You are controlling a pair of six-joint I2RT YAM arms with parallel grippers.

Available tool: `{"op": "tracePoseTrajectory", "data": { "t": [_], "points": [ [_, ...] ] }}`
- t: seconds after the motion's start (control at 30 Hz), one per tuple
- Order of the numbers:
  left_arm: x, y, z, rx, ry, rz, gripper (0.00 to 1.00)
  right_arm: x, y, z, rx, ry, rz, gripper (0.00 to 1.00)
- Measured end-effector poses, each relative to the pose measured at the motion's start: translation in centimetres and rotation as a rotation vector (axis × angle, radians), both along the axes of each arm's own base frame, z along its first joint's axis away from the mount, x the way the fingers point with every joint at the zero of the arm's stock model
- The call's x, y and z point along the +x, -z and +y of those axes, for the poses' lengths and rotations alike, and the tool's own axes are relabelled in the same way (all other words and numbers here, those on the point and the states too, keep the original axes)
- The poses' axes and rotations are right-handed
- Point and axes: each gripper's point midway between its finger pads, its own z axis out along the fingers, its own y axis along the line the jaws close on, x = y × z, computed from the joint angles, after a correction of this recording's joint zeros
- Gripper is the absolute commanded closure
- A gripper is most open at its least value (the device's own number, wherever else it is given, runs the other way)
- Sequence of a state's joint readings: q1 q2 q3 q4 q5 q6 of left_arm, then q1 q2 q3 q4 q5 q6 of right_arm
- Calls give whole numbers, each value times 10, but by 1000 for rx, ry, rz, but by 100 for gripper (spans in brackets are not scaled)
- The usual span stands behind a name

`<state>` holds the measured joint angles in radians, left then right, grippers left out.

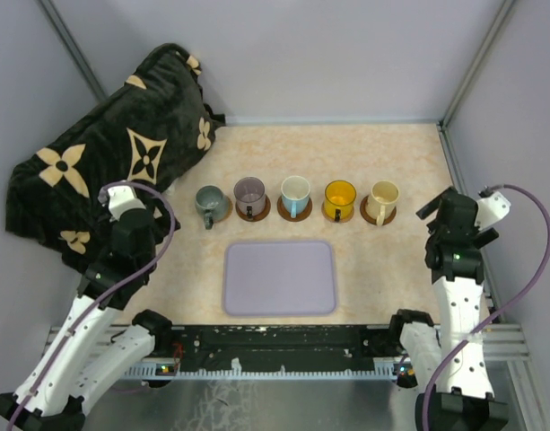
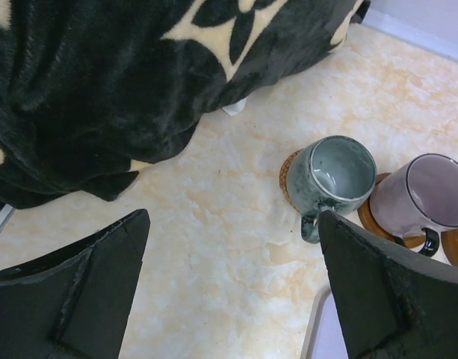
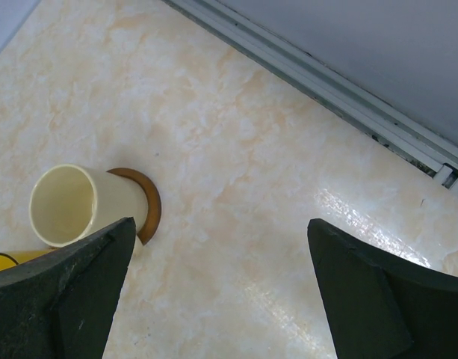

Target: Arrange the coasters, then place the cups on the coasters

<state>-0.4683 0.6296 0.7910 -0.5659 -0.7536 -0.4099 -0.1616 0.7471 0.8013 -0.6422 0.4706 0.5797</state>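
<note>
Five cups stand in a row, each on a round brown coaster: grey-green [image 1: 212, 205], smoky purple [image 1: 249, 192], white with a blue handle [image 1: 295, 192], yellow [image 1: 339, 197] and cream [image 1: 383, 197]. My left gripper [image 2: 232, 217] is open over bare table, left of the grey-green cup [image 2: 337, 172], whose coaster [image 2: 288, 176] shows beneath it. The purple cup [image 2: 434, 194] sits beside it. My right gripper [image 3: 220, 223] is open and holds nothing, to the right of the cream cup [image 3: 72, 206] and its coaster [image 3: 150, 202].
A lavender tray [image 1: 279, 278] lies in front of the row. A black blanket with cream flowers [image 1: 104, 162] is heaped at the back left, close to my left arm. Grey walls close in the table, and a wall rail [image 3: 326, 82] runs near my right gripper.
</note>
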Motion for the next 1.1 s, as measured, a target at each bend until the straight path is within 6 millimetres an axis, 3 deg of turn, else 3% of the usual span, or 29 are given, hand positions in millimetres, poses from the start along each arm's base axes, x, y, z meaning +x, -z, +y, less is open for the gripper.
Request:
{"op": "tracePoseTrajectory", "data": {
  "t": [0.37,0.67,0.97,1.1],
  "points": [
    [12,12,-9,-14,40,50,0,-7,-5,-3,-11,25,-19,1],
    [7,4,-8,-61,35,8,0,-14,2,-9,-14,75,18,1],
    [2,4,-7,-90,24,2,0,-23,-6,-12,-22,111,-24,1],
    [1,4,-7,-93,23,3,0,-23,1,-13,-11,132,7,1]
  ]
}}
